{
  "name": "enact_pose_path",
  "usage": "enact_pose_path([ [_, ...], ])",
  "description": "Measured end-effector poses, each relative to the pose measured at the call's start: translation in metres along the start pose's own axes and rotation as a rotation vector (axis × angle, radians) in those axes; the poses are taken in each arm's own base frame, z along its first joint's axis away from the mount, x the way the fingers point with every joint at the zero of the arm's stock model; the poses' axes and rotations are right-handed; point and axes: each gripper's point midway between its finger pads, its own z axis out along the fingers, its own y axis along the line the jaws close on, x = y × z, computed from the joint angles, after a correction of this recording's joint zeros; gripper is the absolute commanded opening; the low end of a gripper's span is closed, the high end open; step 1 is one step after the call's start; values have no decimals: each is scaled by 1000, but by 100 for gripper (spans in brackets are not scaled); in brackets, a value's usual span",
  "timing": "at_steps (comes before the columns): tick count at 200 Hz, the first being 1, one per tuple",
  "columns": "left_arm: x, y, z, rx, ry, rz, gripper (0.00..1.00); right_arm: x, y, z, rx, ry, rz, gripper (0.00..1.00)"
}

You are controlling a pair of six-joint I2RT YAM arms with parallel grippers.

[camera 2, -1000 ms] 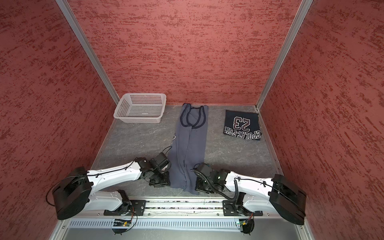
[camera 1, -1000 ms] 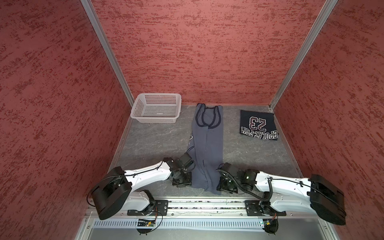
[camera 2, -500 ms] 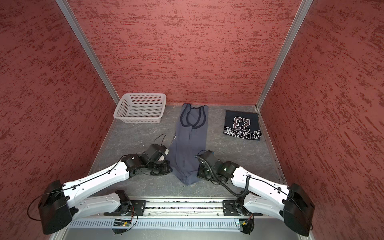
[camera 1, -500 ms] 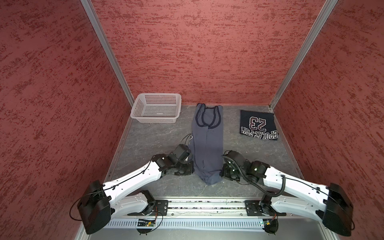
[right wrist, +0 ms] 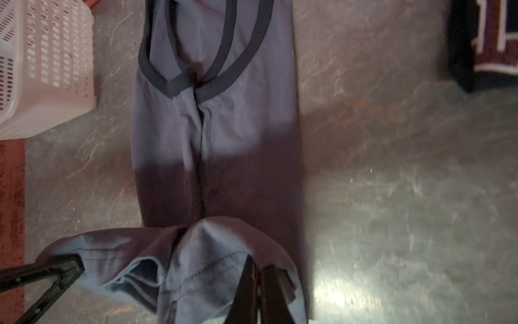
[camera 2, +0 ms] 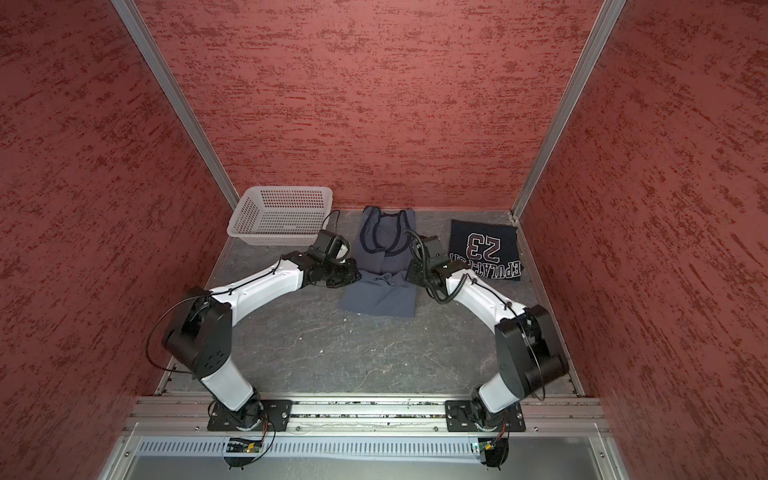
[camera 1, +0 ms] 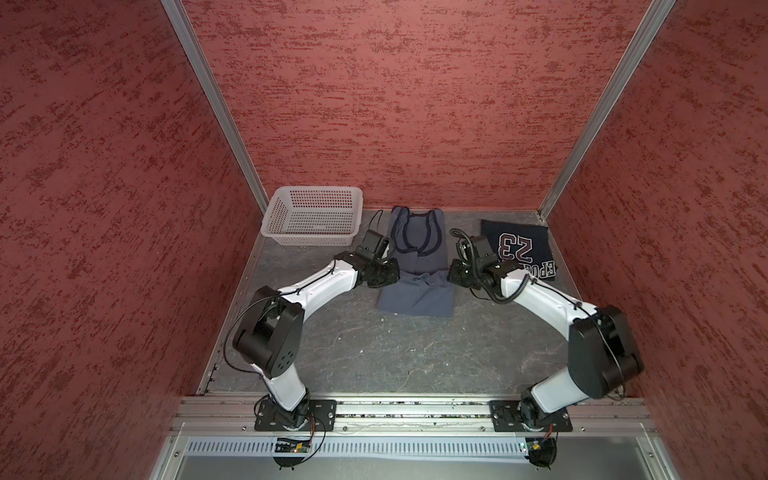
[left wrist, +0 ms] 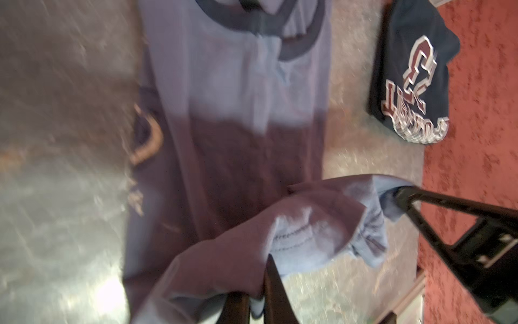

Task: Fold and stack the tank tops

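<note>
Fabric of a slate, dark-trimmed grey-blue tank top [camera 1: 417, 293] [camera 2: 380, 297] is lying lengthwise in the middle of the grey stone-patterned bench [camera 1: 415, 357]. Its straps are pointing toward the back wall. Its near end is doubling back over its own body, so the hem is sitting across the middle of the garment. Both wrist views are showing that hem bunched and raised a little above the lower layer [left wrist: 238, 98] [right wrist: 224, 126], with a shadow falling beneath it.

At one hem corner the left pincer [camera 1: 392, 273] [camera 2: 355, 276] [left wrist: 260, 283] is standing with its jaws together, clamped on the cloth. At the other corner the right pincer [camera 1: 451, 274] [camera 2: 409, 272] [right wrist: 259, 269] is clamping the cloth in the same way, jaws pressed nearly closed. The two pincers are facing each other across the width of the top.

Beside the right arm, at the far right of the bench, a folded dark navy tank top [camera 1: 519, 249] [camera 2: 486, 249] [left wrist: 414, 84] with a maroon "23" and white-edged lettering is lying flat, apart from the grey-blue one. At the far left, near the corner post, a white perforated plastic basket [camera 1: 307, 239] [camera 2: 270, 239] [right wrist: 42, 84] is standing upright.
</note>
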Motion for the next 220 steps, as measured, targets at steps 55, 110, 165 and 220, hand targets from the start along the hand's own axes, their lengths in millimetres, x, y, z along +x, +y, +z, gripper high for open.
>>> enact_pose_path([
  [55, -55, -1, 28, 20, -41, -18, 18, -52, -6, 45, -2, -18, -21, 0],
  [110, -80, 19, 54, 6, -43, -64, 20, -76, 5, 75, -51, -10, -41, 0],
  [165, -107, 18, 68, 33, -71, -77, 22, -93, 9, 94, -63, -22, -51, 6],
  [220, -119, 34, 83, 5, -68, -135, 35, -95, -7, 108, -8, -18, -43, 34],
])
